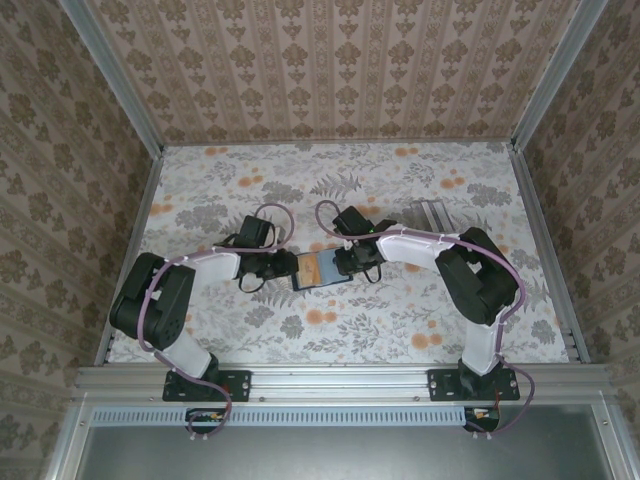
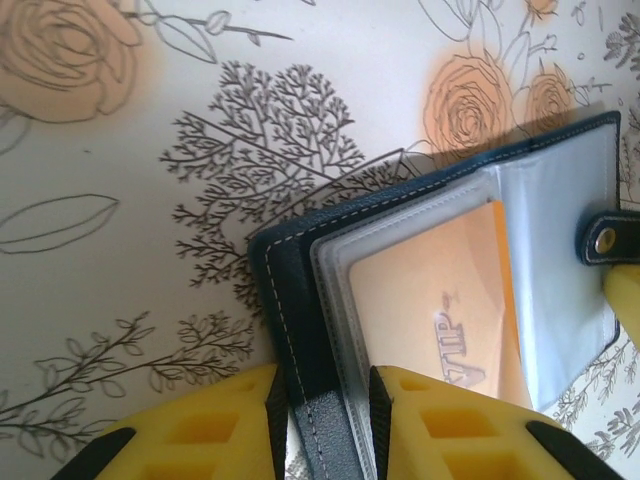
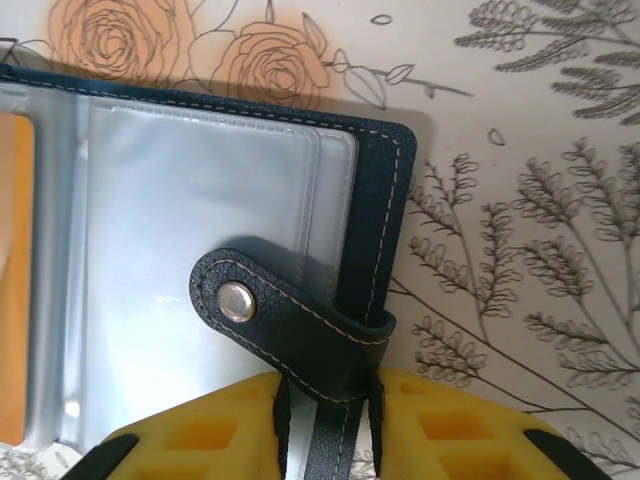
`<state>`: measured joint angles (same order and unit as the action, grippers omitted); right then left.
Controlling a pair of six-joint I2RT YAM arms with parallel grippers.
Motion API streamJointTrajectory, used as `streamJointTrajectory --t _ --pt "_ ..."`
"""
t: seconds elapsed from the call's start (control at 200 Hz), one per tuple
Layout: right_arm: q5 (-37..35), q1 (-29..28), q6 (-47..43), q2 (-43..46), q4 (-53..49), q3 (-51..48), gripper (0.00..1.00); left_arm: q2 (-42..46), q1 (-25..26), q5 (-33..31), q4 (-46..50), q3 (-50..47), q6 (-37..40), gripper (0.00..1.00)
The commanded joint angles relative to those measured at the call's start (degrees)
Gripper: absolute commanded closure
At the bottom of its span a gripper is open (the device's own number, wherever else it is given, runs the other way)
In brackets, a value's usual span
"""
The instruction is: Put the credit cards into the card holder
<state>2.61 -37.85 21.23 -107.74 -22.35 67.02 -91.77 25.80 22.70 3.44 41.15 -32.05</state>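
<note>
**Both arms reach over the open card holder at mid-bench**

The floral-printed white bench is walled on three sides with patterned paper. The black-and-white left arm and right arm reach in from the near edge and meet about midway between the left and right edges, a little toward the near edge.

Between them lies the dark navy-blue folding card holder with pale stitching, opened flat on the bench with its clear plastic sleeves facing up.

The left jaws are part open over its left cover. In the left wrist view the stitched navy edge runs up between the two yellow ribbed fingers, which sit close on either side of it.

The right jaws are part open over the opposite cover. In the right wrist view the navy edge passes between that arm's yellow fingers.

One yellow-orange plastic card printed "VIP" sits inside a clear sleeve on the left half; its orange shows at the left border of the right wrist view.

A navy closure strap folds over the right cover and also runs between the right fingers. It carries a small round metal snap.
</note>
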Motion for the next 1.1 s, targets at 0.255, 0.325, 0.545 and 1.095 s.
streamJointTrajectory --t 0.255,0.325,0.545,1.095 --pt "17.66 -1.01 6.68 -1.85 12.35 -2.51 0.76 6.56 0.94 5.40 -4.51 -0.02 -2.32 0.71" --pt "19.76 -1.04 8.04 -2.60 14.46 -2.83 0.76 8.33 1.28 4.26 -4.87 -0.42 -2.30 0.71" --pt "22.57 -1.09 11.62 -4.01 20.02 -3.89 0.72 9.14 2.98 3.95 -6.05 0.06 -2.32 0.70" --pt "15.86 -0.33 3.42 1.19 18.60 -5.56 0.62 11.30 -0.83 3.95 -2.97 -0.46 -0.91 0.68"
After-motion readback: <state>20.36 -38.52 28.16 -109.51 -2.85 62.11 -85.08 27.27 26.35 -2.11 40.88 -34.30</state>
